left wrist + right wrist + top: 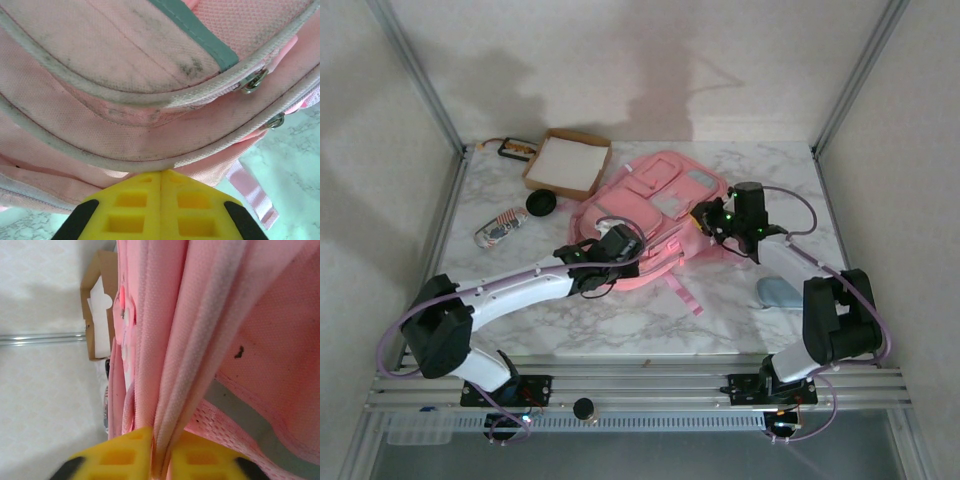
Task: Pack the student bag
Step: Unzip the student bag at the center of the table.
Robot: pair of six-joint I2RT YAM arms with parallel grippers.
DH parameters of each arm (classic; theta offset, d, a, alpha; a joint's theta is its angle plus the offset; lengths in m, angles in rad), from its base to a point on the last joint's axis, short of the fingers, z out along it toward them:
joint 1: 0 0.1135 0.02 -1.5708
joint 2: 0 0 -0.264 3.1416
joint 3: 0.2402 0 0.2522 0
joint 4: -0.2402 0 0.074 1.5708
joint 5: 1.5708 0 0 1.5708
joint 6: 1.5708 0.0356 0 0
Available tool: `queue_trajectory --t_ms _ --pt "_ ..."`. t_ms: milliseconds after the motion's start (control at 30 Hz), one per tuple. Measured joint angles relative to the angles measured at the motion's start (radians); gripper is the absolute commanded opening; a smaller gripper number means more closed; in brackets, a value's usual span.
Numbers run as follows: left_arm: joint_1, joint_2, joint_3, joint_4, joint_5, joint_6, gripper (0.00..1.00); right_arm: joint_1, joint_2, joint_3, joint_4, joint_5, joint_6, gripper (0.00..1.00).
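Note:
The student bag (pixel 650 205), pink with grey-white panels, lies flat in the middle of the marble table. My left gripper (pixel 620 248) is at its near left edge. In the left wrist view the yellow fingers (pixel 130 210) are shut flat together, and the left gripper (pixel 161 175) touches the bag's (pixel 150 75) white piped seam at its tips. My right gripper (pixel 705 218) is at the bag's right edge. In the right wrist view the right gripper (pixel 161 450) has a fold of the bag's pink fabric (pixel 210 315) pinched between its fingers.
A brown cardboard box (pixel 567 163) with a white inside stands at the back left, also seen in the right wrist view (pixel 97 315). A black round object (pixel 541 203) and a striped item (pixel 500 228) lie left of the bag. A pale blue object (pixel 780 293) lies near the right arm.

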Motion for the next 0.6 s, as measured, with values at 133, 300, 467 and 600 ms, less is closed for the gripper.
queue_trajectory --t_ms 133,300,467,600 --pt "-0.002 0.022 0.0 0.013 0.027 0.018 0.05 0.008 -0.025 -0.017 -0.011 0.006 -0.034 0.43" --pt "-0.016 0.044 0.001 0.089 0.072 0.016 0.08 0.021 -0.119 -0.079 -0.066 0.032 -0.074 0.61" --pt "-0.035 0.069 0.008 0.131 0.073 0.017 0.15 0.093 -0.19 -0.11 -0.138 0.064 -0.111 0.66" --pt "-0.05 0.101 0.024 0.137 0.055 0.023 0.15 0.172 -0.216 -0.147 -0.146 0.08 -0.094 0.55"
